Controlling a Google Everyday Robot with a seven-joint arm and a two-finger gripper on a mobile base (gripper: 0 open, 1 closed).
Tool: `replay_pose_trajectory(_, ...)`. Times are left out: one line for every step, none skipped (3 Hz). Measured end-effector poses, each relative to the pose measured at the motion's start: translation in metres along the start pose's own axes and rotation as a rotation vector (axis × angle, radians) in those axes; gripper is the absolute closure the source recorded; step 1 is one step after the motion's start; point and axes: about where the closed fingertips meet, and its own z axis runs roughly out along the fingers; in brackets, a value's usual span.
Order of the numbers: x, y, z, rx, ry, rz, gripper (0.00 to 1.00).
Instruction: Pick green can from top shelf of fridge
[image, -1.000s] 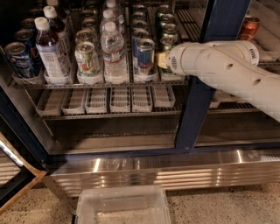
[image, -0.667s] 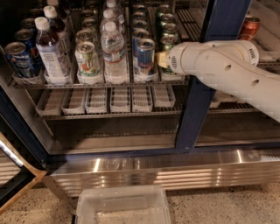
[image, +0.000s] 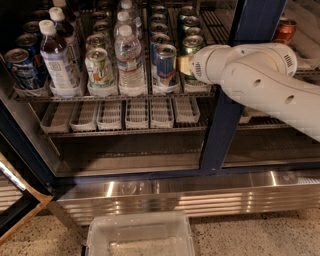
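Observation:
The fridge has a dark blue centre post (image: 220, 125) and a dark interior. Its top shelf (image: 115, 96) is a wire rack with clear lane trays full of drinks. Dark green cans stand in the lane at the right end; the front green can (image: 192, 44) shows just above my wrist, with more green cans (image: 187, 13) behind it. My gripper (image: 186, 65) is at the end of the white arm (image: 260, 75), which reaches in from the right. It is at the front of the green can's lane, level with the can's lower half, which the arm hides.
Left of the green lane stand a blue-and-silver can (image: 166, 62), a water bottle (image: 130, 60), a white can with green-and-orange print (image: 99, 67), dark bottles (image: 56, 57) and a blue can (image: 17, 67). Empty trays (image: 120, 114) line the shelf below. A clear bin (image: 140, 239) sits on the floor.

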Motion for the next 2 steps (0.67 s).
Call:
replay_pose_trajectory(0.003,0.000,0.001,0.000,0.000,0.000,1.00)
replay_pose_trajectory(0.008,0.000,-0.012,0.031,0.037,-0.043,1.00)
